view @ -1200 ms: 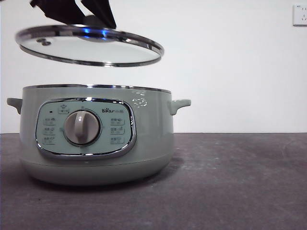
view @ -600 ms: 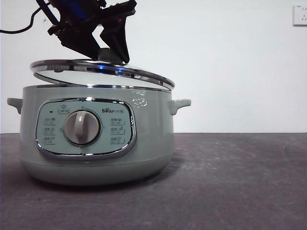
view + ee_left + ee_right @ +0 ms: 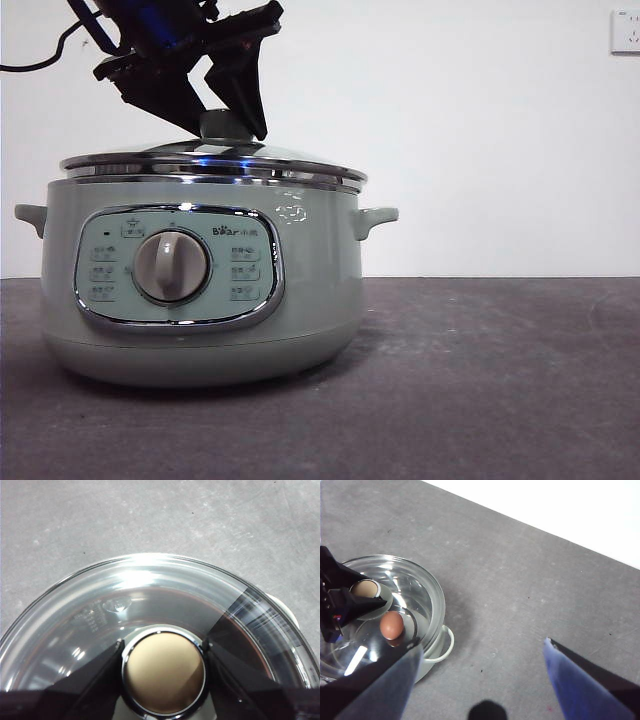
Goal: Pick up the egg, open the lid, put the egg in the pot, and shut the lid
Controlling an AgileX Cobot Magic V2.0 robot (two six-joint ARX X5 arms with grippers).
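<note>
The sage-green pot (image 3: 200, 290) stands at the left of the table. The glass lid (image 3: 210, 162) is at its rim, a little too far right and not yet seated. My left gripper (image 3: 228, 112) is above the pot, shut on the lid's round knob (image 3: 163, 672), one jaw on each side. The brown egg (image 3: 392, 625) lies inside the pot (image 3: 440, 647), seen through the lid (image 3: 415, 595) in the right wrist view. My right gripper (image 3: 480, 675) is open and empty, high above the table to the pot's side.
The dark grey table (image 3: 480, 380) stretches right of the pot. A white wall stands behind, with a socket (image 3: 625, 30) at the top right.
My left gripper has lowered the lid from well above the pot, tilted, down to the pot's rim, where it is not yet seated.
</note>
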